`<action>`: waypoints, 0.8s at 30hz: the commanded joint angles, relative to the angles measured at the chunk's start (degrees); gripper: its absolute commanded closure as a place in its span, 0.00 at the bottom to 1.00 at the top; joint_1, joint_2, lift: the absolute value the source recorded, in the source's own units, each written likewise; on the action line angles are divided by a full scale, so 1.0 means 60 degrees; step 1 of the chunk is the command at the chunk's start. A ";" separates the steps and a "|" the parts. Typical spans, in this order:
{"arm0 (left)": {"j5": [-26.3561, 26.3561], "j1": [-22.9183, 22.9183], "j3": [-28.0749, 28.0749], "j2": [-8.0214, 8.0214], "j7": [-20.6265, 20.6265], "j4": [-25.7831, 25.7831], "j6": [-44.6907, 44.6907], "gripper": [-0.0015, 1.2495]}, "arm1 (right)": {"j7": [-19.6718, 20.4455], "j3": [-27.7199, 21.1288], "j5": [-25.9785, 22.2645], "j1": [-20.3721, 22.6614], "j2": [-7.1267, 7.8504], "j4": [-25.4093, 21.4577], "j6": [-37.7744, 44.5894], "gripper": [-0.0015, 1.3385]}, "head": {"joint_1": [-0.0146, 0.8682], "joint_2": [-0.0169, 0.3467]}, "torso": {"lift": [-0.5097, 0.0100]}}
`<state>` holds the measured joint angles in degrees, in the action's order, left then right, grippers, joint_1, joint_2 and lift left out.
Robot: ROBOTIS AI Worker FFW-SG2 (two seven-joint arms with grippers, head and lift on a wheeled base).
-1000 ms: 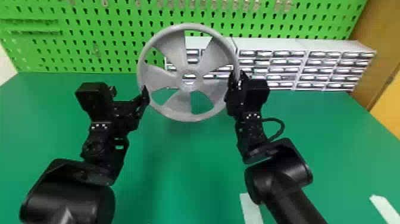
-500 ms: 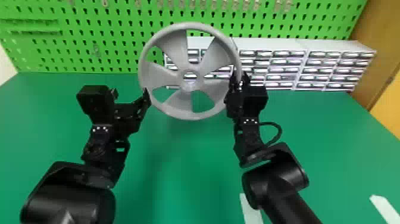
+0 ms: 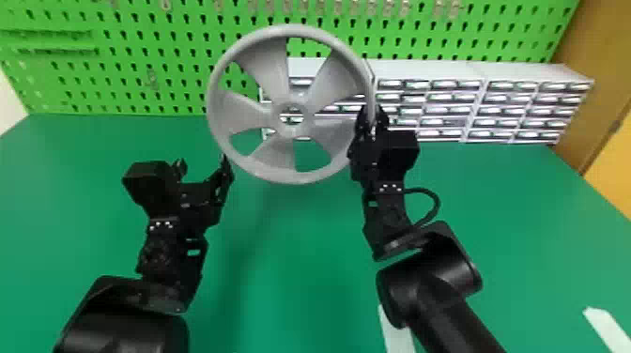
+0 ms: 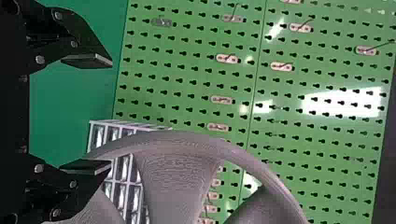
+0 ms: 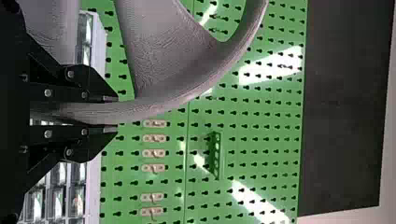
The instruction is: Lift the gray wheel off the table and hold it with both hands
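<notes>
One grip: right tool (image 5: 112,114) is clamped on the rim of the gray wheel (image 3: 296,178), holding it upright above the desk (image 3: 291,263). Left tool (image 3: 202,164) is open beside the wheel's opposite rim, presumably to share the load.

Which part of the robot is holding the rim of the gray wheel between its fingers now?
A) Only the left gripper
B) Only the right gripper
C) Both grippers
B: the right gripper has its fingers on both sides of the wheel's rim, while the left gripper is wide open with no rim between its fingers.
</notes>
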<state>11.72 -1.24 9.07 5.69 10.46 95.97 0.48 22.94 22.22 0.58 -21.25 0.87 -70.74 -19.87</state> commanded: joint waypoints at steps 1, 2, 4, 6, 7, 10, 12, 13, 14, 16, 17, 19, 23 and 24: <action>0.0054 -0.0263 0.0055 0.0004 -0.0001 -0.0512 0.0447 0.39 | 0.0000 0.0090 0.0005 -0.0004 0.0002 -0.0031 -0.0013 0.85 | 0.82 0.09 | 0.79; 0.0083 -0.0336 0.0084 0.0004 -0.0015 -0.0615 0.0550 0.39 | 0.0000 0.0119 0.0035 -0.0004 0.0002 -0.0046 -0.0013 0.85 | 0.82 0.09 | 0.79; 0.0142 -0.0453 0.0128 0.0004 -0.0015 -0.0732 0.0623 0.39 | 0.0000 0.0149 0.0049 -0.0018 0.0002 -0.0046 -0.0013 0.85 | 0.82 0.09 | 0.79; 0.0186 -0.0570 0.0187 0.0004 -0.0015 -0.0805 0.0667 0.39 | 0.0000 0.0178 0.0049 -0.0018 0.0002 -0.0046 -0.0013 0.85 | 0.82 0.09 | 0.79; 0.0186 -0.0599 0.0216 0.0004 -0.0015 -0.0835 0.0667 0.39 | 0.0000 0.0178 0.0049 -0.0018 0.0002 -0.0046 -0.0013 0.85 | 0.82 0.09 | 0.79; 0.0215 -0.0687 0.0290 0.0004 -0.0015 -0.0937 0.0740 0.39 | 0.0000 0.0193 0.0049 -0.0033 0.0002 -0.0046 -0.0013 0.85 | 0.82 0.09 | 0.79; 0.0274 -0.0731 0.0319 0.0004 -0.0015 -0.1069 0.0843 0.39 | 0.0000 0.0193 0.0049 -0.0033 0.0002 -0.0046 -0.0013 0.85 | 0.82 0.09 | 0.79; 0.0289 -0.0761 0.0333 0.0004 -0.0015 -0.1128 0.0887 0.39 | 0.0000 0.0207 0.0049 -0.0033 0.0002 -0.0046 -0.0013 0.85 | 0.82 0.09 | 0.79; 0.0318 -0.0790 0.0348 0.0004 -0.0015 -0.1201 0.0916 0.39 | 0.0000 0.0207 0.0049 -0.0033 0.0002 -0.0046 -0.0013 0.84 | 0.82 0.09 | 0.79; 0.0362 -0.0863 0.0348 0.0004 -0.0015 -0.1318 0.0975 0.39 | 0.0000 0.0237 0.0049 -0.0033 0.0002 -0.0046 -0.0013 0.85 | 0.82 0.09 | 0.79; 0.0391 -0.0907 0.0348 0.0004 -0.0015 -0.1406 0.1062 0.39 | 0.0000 0.0237 0.0049 -0.0033 0.0002 -0.0046 -0.0013 0.85 | 0.82 0.09 | 0.79; 0.0435 -0.0980 0.0392 0.0004 -0.0015 -0.1552 0.1224 0.39 | 0.0000 0.0237 0.0049 -0.0033 0.0002 -0.0046 -0.0013 0.85 | 0.82 0.09 | 0.79; 0.0450 -0.1112 0.0407 0.0004 -0.0015 -0.1743 0.1341 0.39 | 0.0000 0.0266 0.0049 -0.0047 0.0002 -0.0046 -0.0013 0.85 | 0.82 0.09 | 0.79; 0.0450 -0.1127 0.0421 0.0004 -0.0015 -0.1772 0.1385 0.39 | 0.0000 0.0266 0.0049 -0.0047 0.0002 -0.0046 -0.0013 0.84 | 0.82 0.09 | 0.79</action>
<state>14.30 -7.28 11.41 5.71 10.36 86.42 7.99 22.94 23.70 0.88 -21.48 0.89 -71.01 -19.95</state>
